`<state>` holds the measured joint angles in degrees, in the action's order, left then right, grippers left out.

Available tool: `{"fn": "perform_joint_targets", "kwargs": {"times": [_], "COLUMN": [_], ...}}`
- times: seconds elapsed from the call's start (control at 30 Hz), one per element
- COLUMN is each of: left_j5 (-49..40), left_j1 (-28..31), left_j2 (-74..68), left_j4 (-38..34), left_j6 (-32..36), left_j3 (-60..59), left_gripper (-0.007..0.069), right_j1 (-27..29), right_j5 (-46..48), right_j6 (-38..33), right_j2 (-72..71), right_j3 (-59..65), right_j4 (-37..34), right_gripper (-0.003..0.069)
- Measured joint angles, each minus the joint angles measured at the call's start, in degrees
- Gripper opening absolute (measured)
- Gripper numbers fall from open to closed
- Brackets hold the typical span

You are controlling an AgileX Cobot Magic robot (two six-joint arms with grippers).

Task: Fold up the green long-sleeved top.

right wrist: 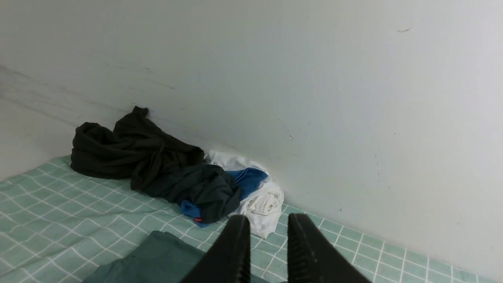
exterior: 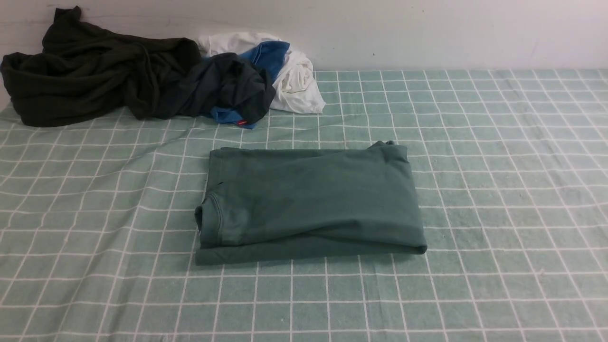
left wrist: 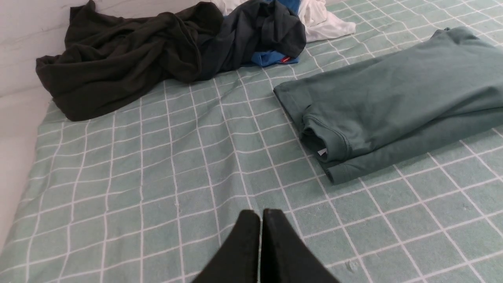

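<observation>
Matt, softly creased cloth top [exterior: 313, 194]; smooth matt wall [exterior: 427, 33].

Soft, even light falls across all three views (the gripper tips look blurred), with only faint shadows

Grid-lined green cloth [exterior: 498, 294] — (slightly rumpled) — bears the folded green top [exterior: 313, 199] and piled garments [exterior: 142, 76].
</observation>
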<state>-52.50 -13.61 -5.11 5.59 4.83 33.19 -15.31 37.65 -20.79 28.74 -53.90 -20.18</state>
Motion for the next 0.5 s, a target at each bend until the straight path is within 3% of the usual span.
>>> {"fn": "perform_joint_targets", "kwargs": {"times": [0.5], "left_j5": [0.0], "left_j1": [0.0], "left_j2": [0.0], "left_j4": [0.0], "left_j6": [-0.1], "left_j3": [0.0], "left_gripper": [-0.0003], "right_j1": [0.0], "right_j5": [3.3], "right_j6": [0.0], "right_j2": [-0.4], "right_j3": [0.3], "right_j4": [0.5], "right_gripper": [0.0115]}}
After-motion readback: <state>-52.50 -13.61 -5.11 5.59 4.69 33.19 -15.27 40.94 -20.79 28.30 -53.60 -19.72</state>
